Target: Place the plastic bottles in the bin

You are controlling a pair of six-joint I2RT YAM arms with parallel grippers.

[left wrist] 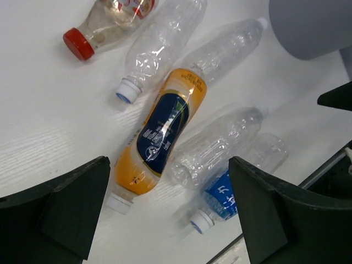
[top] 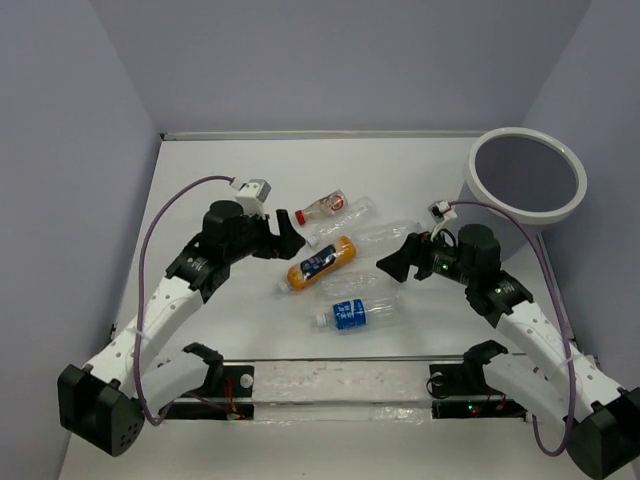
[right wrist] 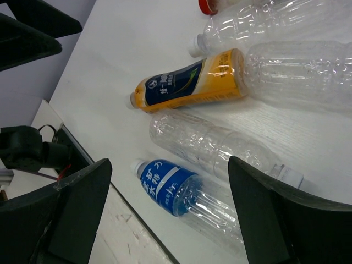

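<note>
White-rimmed bin (top: 526,132) at far right of table (top: 240,170) in top view, well apart from plastic bottles (top: 355,235) clustered at centre; left gripper (top: 292,235) and right gripper (top: 398,257) flanking cluster, both spread, holding nothing. Left wrist view: orange bottle (left wrist: 165,132) flat on table between spread fingers (left wrist: 71,203). Right wrist view: blue-labelled clear bottle (right wrist: 170,190) nearest, fingers spread.

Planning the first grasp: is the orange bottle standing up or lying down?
Lying down. The orange bottle rests on its side on the table, its white cap toward the near edge.
</note>
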